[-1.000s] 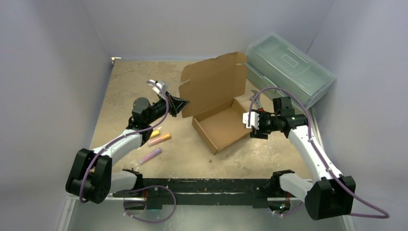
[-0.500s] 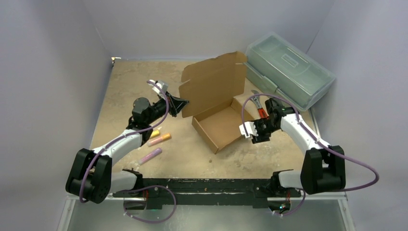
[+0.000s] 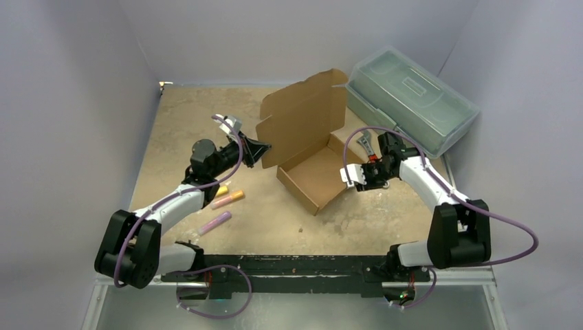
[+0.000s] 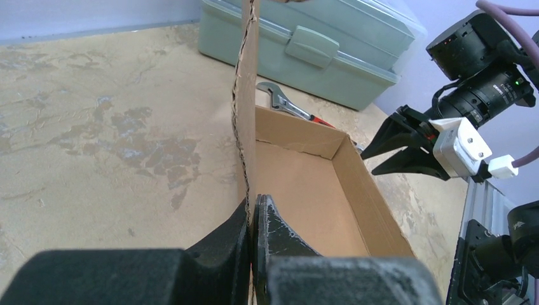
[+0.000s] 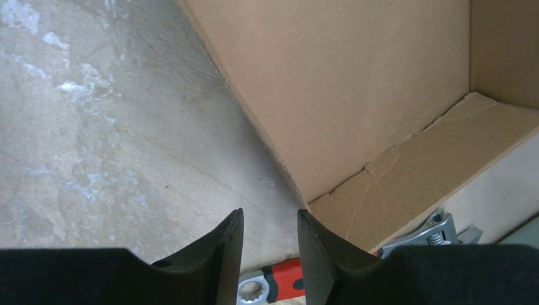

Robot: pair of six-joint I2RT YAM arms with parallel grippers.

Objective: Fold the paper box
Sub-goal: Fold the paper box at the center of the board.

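Clamping the left edge of the upright lid panel, the left end effector (image 4: pixel 254 225) is grasping the plain brown corrugated cardboard paper box (image 3: pixel 313 180), with its jaws pressing tight on the board. The box is sitting at the centre of the mottled beige worktop (image 3: pixel 185 124). Its shallow rectangular tray is lying open on the near side, and its lid is standing nearly vertical along the far-left side of the tray.

The right end effector (image 5: pixel 269 219) is hovering just beside the right side of the tray. Its jaws are released and parted, and worktop and part of a wrench's red handle are showing between them.

A red-handled metal adjustable wrench (image 4: pixel 289 105) is lying on the worktop just right of the box. A translucent grey-green plastic toolbox (image 3: pixel 412 96) is resting at the far right. An orange-and-yellow cylinder (image 3: pixel 227 199) and a pink cylinder (image 3: pixel 214 222) are lying at the near left, beside the left arm.
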